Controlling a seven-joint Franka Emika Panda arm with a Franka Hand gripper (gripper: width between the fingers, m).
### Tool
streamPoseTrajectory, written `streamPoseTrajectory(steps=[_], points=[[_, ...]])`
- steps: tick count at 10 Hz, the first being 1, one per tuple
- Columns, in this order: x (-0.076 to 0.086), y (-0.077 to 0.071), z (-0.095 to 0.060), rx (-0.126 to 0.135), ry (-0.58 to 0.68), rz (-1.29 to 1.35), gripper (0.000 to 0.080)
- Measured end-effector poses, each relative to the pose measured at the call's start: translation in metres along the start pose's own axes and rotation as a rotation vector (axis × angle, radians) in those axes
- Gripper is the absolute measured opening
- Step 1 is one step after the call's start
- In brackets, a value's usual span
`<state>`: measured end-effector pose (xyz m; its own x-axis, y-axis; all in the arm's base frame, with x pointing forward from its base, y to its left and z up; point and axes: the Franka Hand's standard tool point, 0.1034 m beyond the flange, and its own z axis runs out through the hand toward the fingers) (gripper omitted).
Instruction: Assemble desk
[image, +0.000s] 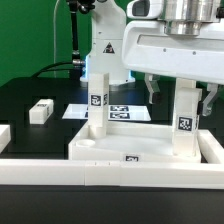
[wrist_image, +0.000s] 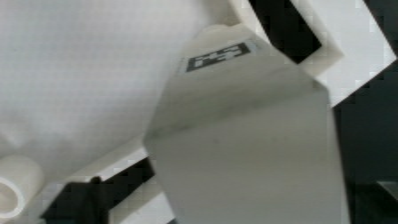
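Note:
The white desk top (image: 120, 145) lies flat in the middle, recessed face up. Two white square-post legs stand upright on it: one at its far left corner (image: 97, 98), one at its right corner (image: 186, 118). Each carries a tag. My gripper (image: 181, 95) hangs over the right leg with a finger (image: 153, 90) on each side of its top. The jaws stand open and a gap shows on the exterior view's left side. In the wrist view this leg (wrist_image: 240, 150) fills the picture over the desk top (wrist_image: 71, 90). A third leg (image: 40, 110) lies loose on the black table at the left.
Long low white border bars (image: 100, 178) run along the front and up the right side (image: 212, 150). The marker board (image: 118, 111) lies behind the desk top. The arm's white base (image: 108, 45) stands at the back.

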<state>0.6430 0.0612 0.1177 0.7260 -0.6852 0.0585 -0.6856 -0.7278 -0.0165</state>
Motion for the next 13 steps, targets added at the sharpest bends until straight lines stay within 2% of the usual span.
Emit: streamPoseTrajectory(steps=[3, 9, 11, 13], points=[[0.028, 0.023, -0.035, 0.04, 0.008, -0.05, 0.0649], [0.028, 0.025, -0.03, 0.036, 0.01, -0.073, 0.0649], [0.038, 0.052, -0.031, 0.034, 0.005, -0.157, 0.0649], [0.047, 0.087, -0.037, 0.032, -0.002, -0.354, 0.0649]])
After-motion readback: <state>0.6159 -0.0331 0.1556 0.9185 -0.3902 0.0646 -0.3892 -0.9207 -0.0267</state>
